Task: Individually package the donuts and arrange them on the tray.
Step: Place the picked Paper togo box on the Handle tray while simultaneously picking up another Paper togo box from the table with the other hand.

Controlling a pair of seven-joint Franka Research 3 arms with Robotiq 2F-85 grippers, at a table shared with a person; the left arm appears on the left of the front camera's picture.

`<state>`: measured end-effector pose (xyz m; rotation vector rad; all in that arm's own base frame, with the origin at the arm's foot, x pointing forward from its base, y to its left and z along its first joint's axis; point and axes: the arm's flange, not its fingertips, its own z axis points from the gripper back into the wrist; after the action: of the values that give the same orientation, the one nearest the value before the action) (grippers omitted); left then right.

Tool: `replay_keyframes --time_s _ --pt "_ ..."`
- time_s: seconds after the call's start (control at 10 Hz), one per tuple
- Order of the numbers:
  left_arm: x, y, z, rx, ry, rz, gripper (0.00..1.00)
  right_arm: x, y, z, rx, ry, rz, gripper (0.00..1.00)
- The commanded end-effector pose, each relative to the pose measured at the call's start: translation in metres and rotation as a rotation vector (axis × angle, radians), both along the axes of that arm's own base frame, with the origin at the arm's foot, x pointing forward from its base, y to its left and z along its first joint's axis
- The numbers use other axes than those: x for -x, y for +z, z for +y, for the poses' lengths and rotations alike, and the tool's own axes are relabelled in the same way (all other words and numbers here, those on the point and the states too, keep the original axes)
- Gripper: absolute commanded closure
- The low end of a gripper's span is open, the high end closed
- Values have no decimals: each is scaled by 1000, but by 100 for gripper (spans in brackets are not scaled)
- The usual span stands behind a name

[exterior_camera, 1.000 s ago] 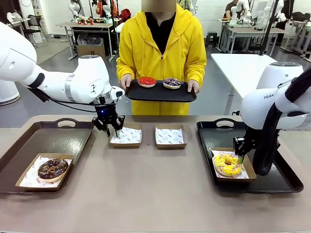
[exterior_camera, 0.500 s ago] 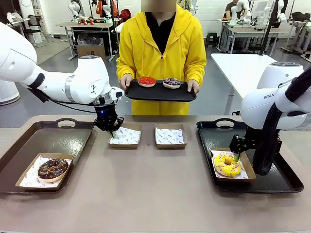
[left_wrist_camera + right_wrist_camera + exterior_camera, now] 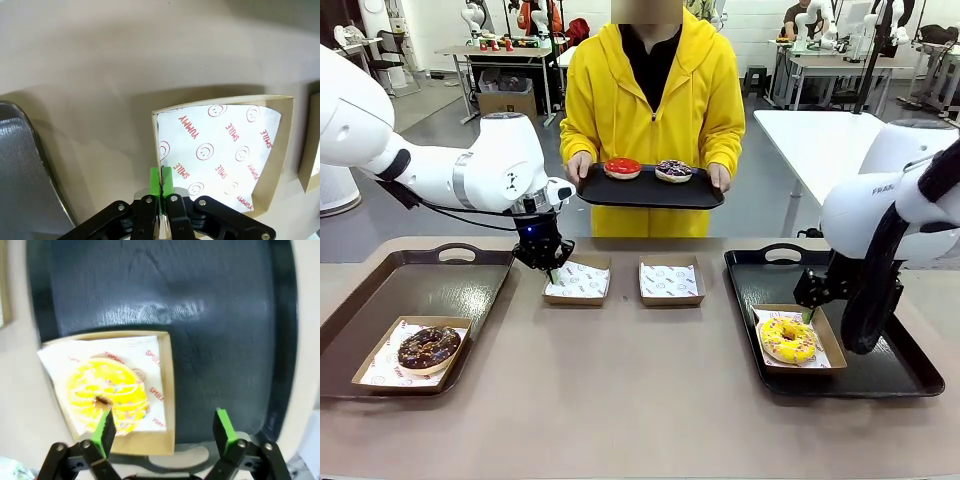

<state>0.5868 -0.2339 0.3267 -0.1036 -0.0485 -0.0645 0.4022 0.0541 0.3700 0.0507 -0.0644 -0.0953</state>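
Only one right finger (image 3: 106,426) overlaps the yellow donut (image 3: 107,390).

Left wrist view: the left gripper (image 3: 161,180), pads pinched together, hides the strip of box (image 3: 281,145) wall between them; a second box (image 3: 312,145) is cut off at the right edge. Front view, right side: the right arm (image 3: 890,215) covers part of the black tray (image 3: 908,372)

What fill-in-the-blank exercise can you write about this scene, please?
The left end effector is ___ on the wall of an empty box.
The donut nearest the open right end effector is ___.
The chocolate donut lies boxed on the robot's ___ tray.
Missing words: shut; yellow; left.
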Motion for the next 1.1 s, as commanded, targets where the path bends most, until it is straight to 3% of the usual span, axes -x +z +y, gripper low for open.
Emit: replay_keyframes --time_s 0.0,0.2,0.4,0.7,1.0 --pt "7 30 3 13 8 27 100 37 33 -19 -206 75 -111 0" --pt "15 74 3 45 -23 0 100 62 66 -67 -426 39 -224 0" --pt "20 112 -4 36 -43 -19 100 82 79 -119 -615 -17 -304 0" --pt "22 156 -21 -10 -53 -62 100 104 68 -175 -815 -37 -340 0" --pt "19 171 -32 -25 -47 -65 100 113 50 -220 -953 -35 -392 0"
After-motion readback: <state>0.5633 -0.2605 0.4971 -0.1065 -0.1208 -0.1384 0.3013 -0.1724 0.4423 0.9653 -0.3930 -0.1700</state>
